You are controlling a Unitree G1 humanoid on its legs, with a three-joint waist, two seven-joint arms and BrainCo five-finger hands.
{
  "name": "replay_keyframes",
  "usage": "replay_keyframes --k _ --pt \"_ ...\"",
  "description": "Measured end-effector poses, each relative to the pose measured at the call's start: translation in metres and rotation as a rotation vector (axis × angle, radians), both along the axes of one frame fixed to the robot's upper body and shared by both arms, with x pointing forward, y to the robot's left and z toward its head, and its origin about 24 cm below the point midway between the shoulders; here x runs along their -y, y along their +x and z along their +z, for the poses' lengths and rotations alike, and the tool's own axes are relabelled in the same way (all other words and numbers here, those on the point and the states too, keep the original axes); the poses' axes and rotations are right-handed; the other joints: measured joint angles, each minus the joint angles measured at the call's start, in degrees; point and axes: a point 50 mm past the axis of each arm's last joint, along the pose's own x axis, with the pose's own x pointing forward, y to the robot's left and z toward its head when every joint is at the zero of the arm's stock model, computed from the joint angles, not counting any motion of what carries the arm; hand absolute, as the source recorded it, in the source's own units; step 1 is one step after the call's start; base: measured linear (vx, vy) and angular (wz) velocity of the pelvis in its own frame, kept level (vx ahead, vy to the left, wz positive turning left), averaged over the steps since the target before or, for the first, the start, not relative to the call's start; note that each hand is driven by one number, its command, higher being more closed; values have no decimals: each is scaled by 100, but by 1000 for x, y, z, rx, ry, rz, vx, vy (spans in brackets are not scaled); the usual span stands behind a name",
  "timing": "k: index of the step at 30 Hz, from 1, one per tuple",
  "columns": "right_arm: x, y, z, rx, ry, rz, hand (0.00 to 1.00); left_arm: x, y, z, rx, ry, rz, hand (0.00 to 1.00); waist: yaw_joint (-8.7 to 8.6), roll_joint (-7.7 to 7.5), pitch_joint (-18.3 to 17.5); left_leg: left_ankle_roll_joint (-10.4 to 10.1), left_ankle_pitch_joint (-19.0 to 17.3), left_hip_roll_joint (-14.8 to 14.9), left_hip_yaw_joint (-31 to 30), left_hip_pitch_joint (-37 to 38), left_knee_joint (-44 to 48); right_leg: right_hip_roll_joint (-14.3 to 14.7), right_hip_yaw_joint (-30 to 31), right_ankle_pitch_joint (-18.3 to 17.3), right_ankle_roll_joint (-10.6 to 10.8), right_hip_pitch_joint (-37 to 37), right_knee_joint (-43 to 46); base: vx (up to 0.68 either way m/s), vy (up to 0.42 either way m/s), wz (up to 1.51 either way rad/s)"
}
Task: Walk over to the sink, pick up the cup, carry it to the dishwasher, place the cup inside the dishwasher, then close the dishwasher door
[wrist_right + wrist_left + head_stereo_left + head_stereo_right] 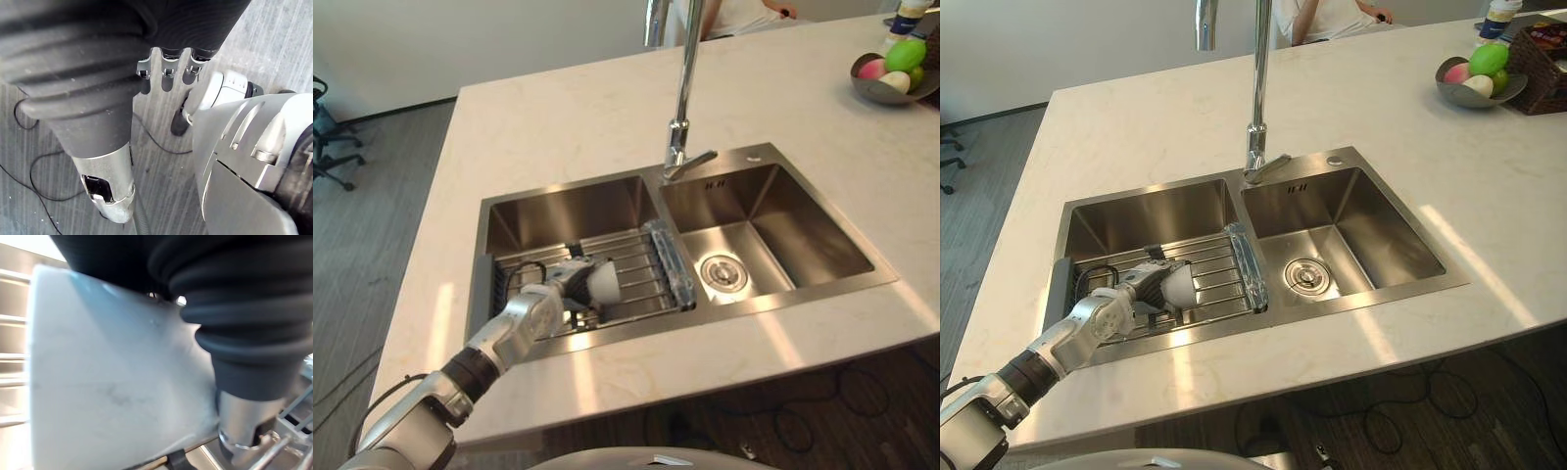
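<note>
With the left hand (570,278) curled round the white cup (605,282) lying on the rack (641,257) in the sink's (808,230) left basin, lift straight up, clear of wires and rim, before turning away; the right hand (166,73) hangs open.

A pale stone countertop (558,127) carries a steel double sink (570,182) set into it; a tall tap (683,98) rises behind the divider between the basins; the right basin (803,235) shows a round drain (722,272); a wire rack (641,264) spans the left basin (548,211), and a white cup (603,282) lies on its side there, wrapped by the left hand (570,284); at the far right corner a grey bowl (1459,95) sits beside a wicker basket (1540,59).
</note>
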Motion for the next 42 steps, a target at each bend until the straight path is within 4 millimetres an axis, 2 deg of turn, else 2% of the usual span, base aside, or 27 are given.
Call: replay_keyframes --k 8,12,16,20,23,28,30,32,35,37,38,42 --pt "-2 1 0 8 -8 45 0 3 7 4 35 16 -43 100 -45 23 14 -26 -31 12 -3 9 -8 40 49 -11 5 -13 -1 -3 -8 -3" --pt "-3 6 0 17 -9 59 0 7 1 4 157 -4 -118 100 -43 103 60 -25 -33 11 -25 3 -9 37 3 -24 10 -3 -1 1 -3 5" --pt "1 10 2 28 -19 62 0 2 -16 6 319 -99 -156 100 -43 95 133 -25 -30 19 -83 -4 8 36 -56 -29 4 -4 1 -1 -1 7" --pt "11 8 5 40 -35 71 0 -17 -21 45 573 -281 -76 100 27 59 158 -13 -21 10 -205 -59 32 7 -187 -38 -2 11 2 -18 -15 14" --pt "12 6 5 40 -38 74 0 -31 -19 89 797 -470 7 100 176 50 154 -4 -13 3 -350 -145 105 -18 -332 -47 -11 45 2 -42 -23 23" --pt "10 9 5 42 -46 88 0 -40 -38 131 922 -788 31 100 356 27 136 2 1 0 -440 -130 110 -27 -416 -67 -25 117 3 -37 -16 11" --pt "5 8 3 32 -43 96 0 -51 -44 147 975 -946 111 100 430 -8 79 -1 10 0 -493 -146 110 -29 -469 -68 -27 125 3 -30 -14 9" --pt "1 7 2 4 -48 142 0 -62 -46 153 1006 -1050 196 100 478 -49 14 -1 26 1 -516 -173 109 -33 -519 -69 -29 125 2 -41 -14 11" --pt "-7 2 -1 -24 -40 159 0 -83 -50 154 1036 -1219 366 100 637 -129 -76 0 43 -12 -649 -242 113 -43 -580 -90 -26 154 3 -49 -15 17" --pt "-15 -4 -3 -46 -28 195 0 -94 -59 148 1037 -1317 469 100 697 -200 -123 0 53 -21 -757 -239 117 -56 -683 -129 -16 216 19 -18 -10 29" --pt "-20 -6 -5 -58 -20 227 0 -101 -64 144 1039 -1369 532 100 791 -242 -151 1 53 -26 -805 -251 132 -64 -705 -154 -11 221 52 -14 -5 17" --pt "-26 -7 -5 -88 -2 311 0 -124 -81 129 1083 -1427 723 100 980 -372 -191 46 86 -117 -1066 -318 206 -163 -953 -177 17 332 75 -29 8 36"
